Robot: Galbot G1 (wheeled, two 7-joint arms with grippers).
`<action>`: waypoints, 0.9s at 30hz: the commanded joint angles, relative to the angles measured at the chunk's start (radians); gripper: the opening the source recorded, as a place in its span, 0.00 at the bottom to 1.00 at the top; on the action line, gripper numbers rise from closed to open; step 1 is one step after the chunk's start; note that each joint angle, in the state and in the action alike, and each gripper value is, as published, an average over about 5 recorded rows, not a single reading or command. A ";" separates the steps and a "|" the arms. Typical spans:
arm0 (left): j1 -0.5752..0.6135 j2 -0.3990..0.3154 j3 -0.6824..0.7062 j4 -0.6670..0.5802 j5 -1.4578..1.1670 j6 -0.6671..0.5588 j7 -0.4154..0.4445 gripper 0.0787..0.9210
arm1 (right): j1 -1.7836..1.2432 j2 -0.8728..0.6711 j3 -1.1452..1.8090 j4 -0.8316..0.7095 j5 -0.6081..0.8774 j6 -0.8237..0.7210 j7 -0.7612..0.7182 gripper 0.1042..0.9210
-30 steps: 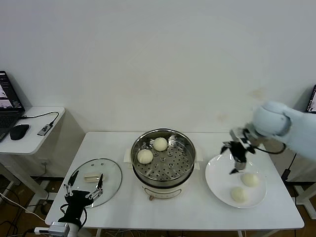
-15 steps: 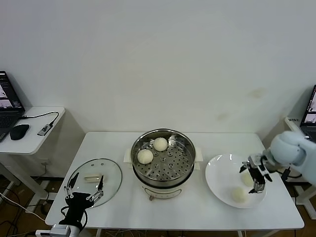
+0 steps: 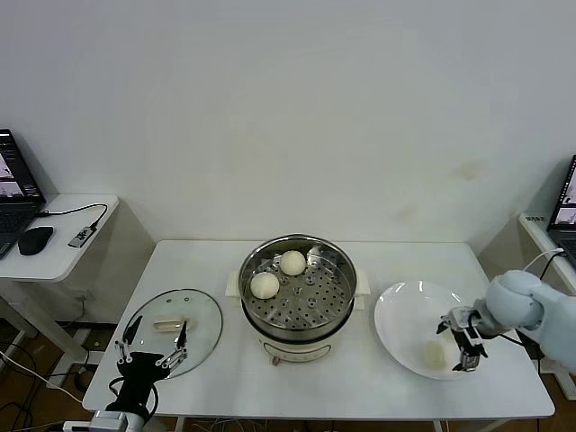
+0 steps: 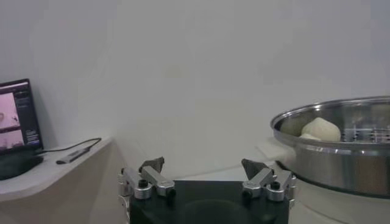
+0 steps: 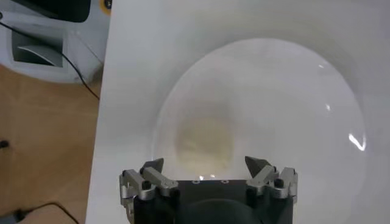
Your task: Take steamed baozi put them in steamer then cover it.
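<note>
The steel steamer (image 3: 346, 273) stands at the table's middle with two pale baozi inside: one (image 3: 292, 262) at the back, one (image 3: 264, 284) to its left. It also shows in the left wrist view (image 4: 341, 155) with a baozi (image 4: 321, 129). One baozi (image 3: 436, 354) shows on the white plate (image 3: 400, 315). My right gripper (image 3: 463, 342) is open, low over the plate's right part, and may hide another bun. In the right wrist view a baozi (image 5: 204, 143) lies on the plate (image 5: 292, 91) just ahead of the open gripper (image 5: 206, 165). The glass cover (image 3: 200, 315) lies flat at the left. My left gripper (image 3: 148, 346) is open, parked by it.
A side table (image 3: 63, 256) at the far left holds a laptop (image 3: 16, 184) and a mouse (image 3: 34, 239). Another laptop (image 3: 570, 193) stands at the far right. The plate sits near the table's right edge.
My right gripper has swung from above the plate's back left down to its right part. One of the two plate buns is now hidden behind it. The left arm has not moved.
</note>
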 commanded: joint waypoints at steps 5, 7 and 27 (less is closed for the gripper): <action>-0.008 -0.001 0.000 0.012 0.001 0.000 0.000 0.88 | -0.079 0.057 0.058 -0.071 -0.035 -0.004 0.026 0.86; -0.009 -0.001 0.001 0.012 0.000 0.000 0.000 0.88 | -0.079 0.059 0.057 -0.072 -0.031 -0.010 0.025 0.82; -0.020 0.011 0.006 0.005 -0.004 0.003 0.002 0.88 | 0.235 0.021 -0.070 -0.048 0.109 -0.024 -0.030 0.50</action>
